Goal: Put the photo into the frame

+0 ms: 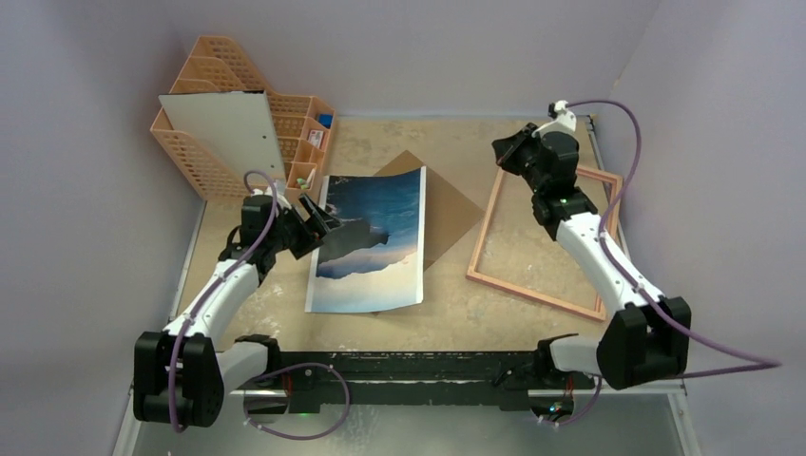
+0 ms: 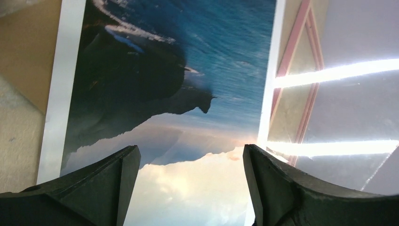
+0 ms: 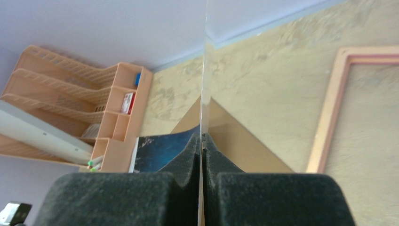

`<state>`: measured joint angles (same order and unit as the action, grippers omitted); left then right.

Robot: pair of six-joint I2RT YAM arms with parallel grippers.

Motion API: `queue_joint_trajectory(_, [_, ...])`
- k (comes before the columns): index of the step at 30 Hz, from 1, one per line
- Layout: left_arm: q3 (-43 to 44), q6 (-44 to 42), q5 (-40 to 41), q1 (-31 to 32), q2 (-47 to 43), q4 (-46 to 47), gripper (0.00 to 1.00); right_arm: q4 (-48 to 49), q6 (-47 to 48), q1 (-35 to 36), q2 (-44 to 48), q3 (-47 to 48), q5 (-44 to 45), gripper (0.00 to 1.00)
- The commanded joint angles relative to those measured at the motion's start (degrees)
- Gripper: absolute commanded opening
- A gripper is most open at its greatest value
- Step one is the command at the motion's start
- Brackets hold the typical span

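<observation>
The tan surface (image 1: 447,318) carries everything. The frame (image 1: 483,231) lies flat to the right of the right hand (image 3: 201,140), its peach rails surrounding bare surface. The photo (image 1: 380,204) lies face up just beyond the left hand (image 2: 190,150), sea and dark mountains showing; it is well apart from the frame and slightly curled along its right edge. A brown backing board (image 1: 451,214) lies flat between photo and frame, much of it tucked under the photo. The orange mesh file rack (image 1: 204,161) stands at the far left corner, beyond the left hand, with a white panel (image 1: 228,128) leaning tilted in its big slots. A clear sheet (image 3: 205,84) stands on edge, seen as a thin line from the right wrist, with the photo on its left and the frame on its right. The right hand's fingers are pressed together on this sheet's lower edge. The left hand's fingers stand wide apart over the photo's left edge, gripping nothing; contact with the print cannot be told. The rack's small compartments hold a red-and-white box (image 3: 127,102), a blue item (image 3: 137,79) and green-tipped pieces (image 3: 92,165).
</observation>
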<state>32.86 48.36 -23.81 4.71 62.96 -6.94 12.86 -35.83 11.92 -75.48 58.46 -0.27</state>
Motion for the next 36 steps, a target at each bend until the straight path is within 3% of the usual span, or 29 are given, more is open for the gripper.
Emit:
queue_joint_trajectory(1, [5.44, -1.81, -0.87, 0.78, 1.19, 2.26, 0.83, -5.73, 5.37, -0.04, 5.73, 7.26, 6.25, 0.0])
queue_joint_trajectory(8, [11.63, -1.54, -0.16, 0.88, 4.3, 2.97, 0.83, -10.9, -1.35, -0.05, 6.87, 16.98, 1.86, 0.0])
queue_joint_trajectory(11, [14.36, -1.51, 0.68, 0.83, 5.41, 2.26, 0.89, -11.94, -4.86, -0.06, 6.24, 20.22, 0.47, 0.0])
queue_joint_trajectory(18, [20.51, -2.1, 0.48, 0.84, 7.57, 2.83, 0.93, -14.36, -13.46, -0.06, 2.86, 26.31, -10.75, 0.0])
queue_joint_trajectory(24, [23.0, 1.07, -7.91, 0.74, 8.84, 12.76, 0.92, -10.0, -21.2, -0.02, 2.01, 23.51, -22.17, 0.0])
queue_joint_trajectory(30, [27.02, -0.81, -10.02, -0.75, 9.73, 9.99, 0.92, -3.55, -28.25, -0.06, 3.19, 18.93, -31.83, 0.0])
queue_joint_trajectory(36, [25.64, 2.83, -19.26, -1.28, 9.7, 18.6, 0.92, 2.92, -35.44, -0.05, 4.13, 15.71, -38.19, 0.0])
